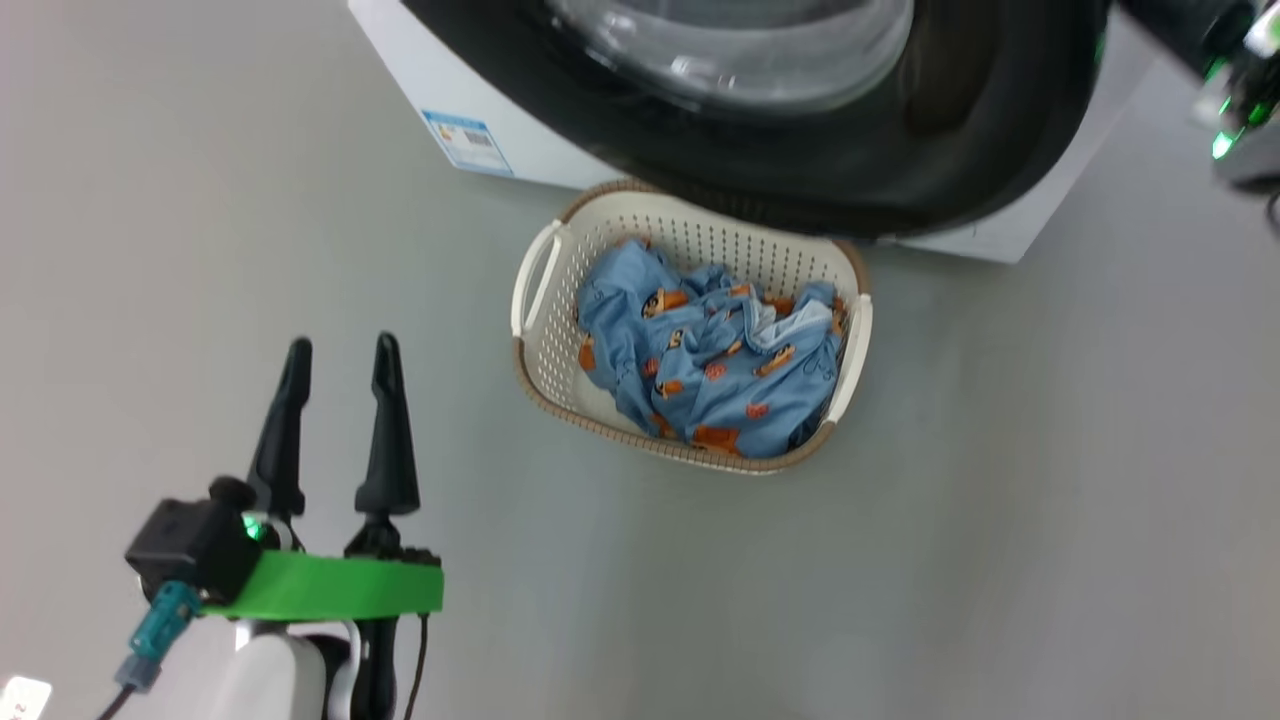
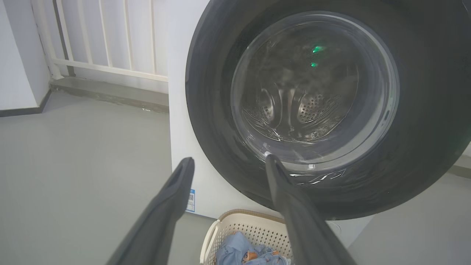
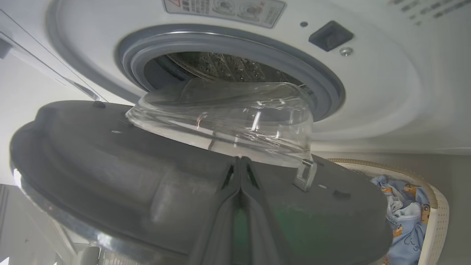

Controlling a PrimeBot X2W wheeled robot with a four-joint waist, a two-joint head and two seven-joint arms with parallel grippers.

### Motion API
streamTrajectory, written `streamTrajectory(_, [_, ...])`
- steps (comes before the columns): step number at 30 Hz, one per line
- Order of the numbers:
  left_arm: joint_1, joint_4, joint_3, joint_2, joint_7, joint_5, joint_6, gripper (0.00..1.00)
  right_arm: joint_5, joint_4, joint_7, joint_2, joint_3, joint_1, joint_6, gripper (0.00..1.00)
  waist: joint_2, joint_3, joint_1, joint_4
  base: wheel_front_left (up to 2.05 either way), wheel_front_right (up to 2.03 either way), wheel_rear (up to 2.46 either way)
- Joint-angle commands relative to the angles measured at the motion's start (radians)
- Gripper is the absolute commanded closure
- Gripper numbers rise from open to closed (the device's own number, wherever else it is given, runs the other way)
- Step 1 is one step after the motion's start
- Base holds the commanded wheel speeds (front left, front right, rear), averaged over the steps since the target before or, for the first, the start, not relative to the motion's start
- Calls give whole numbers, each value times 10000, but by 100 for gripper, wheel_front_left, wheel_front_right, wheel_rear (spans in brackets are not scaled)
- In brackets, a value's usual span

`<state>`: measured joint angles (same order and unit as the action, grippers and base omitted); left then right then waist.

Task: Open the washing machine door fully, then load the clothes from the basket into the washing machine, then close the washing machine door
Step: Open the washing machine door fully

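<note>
The washing machine door (image 1: 900, 170) stands partly open, its black rim hanging over the far end of the basket (image 1: 545, 350). The light blue clothes (image 1: 710, 360) lie heaped in the basket. My left gripper (image 1: 342, 350) hovers open and empty over the floor, left of the basket. In the left wrist view its open fingers (image 2: 290, 206) point at the door's outer face (image 2: 206, 92) above the basket (image 2: 235, 222). My right gripper (image 3: 241, 162) is shut, its tips lying against the door's inner face (image 3: 110, 165) below the glass bowl (image 3: 228, 117). Behind it the drum (image 3: 220, 68) shows.
The washing machine (image 1: 400, 40) stands on a bare grey floor (image 1: 1000, 500), with a blue label (image 1: 460, 140) low on its front. My right arm's wrist (image 1: 1235, 100) is at the upper right beside the door. A white railing (image 2: 110, 36) stands left of the machine.
</note>
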<state>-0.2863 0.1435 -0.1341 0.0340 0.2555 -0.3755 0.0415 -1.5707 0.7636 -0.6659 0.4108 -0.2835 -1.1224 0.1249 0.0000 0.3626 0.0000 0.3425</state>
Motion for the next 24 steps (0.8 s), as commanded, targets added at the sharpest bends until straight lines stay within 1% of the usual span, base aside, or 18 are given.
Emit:
streamTrajectory(1, [239, -75, 374, 162, 63, 61, 34, 0, -139, -390, -170, -255, -105, 507, 58, 100, 0, -494, 0, -4, 0, 0, 0])
streamTrajectory(10, [612, 558, 581, 162, 63, 180, 210, 0, -371, -1173, -143, -563, -102, 2049, 58, 100, 0, -1517, 0, 252, 0, 0, 0])
streamTrajectory(17, [891, 877, 753, 240, 63, 406, 353, 0, -538, -1648, -327, -855, -155, 2998, 58, 100, 0, -2262, 0, 712, 0, 0, 0])
streamTrajectory(24, [1161, 1224, 745, 431, 10, 385, 402, 0, -727, -2040, -500, -1076, -165, 4004, 58, 100, 0, -2850, 0, 1172, 0, 0, 0])
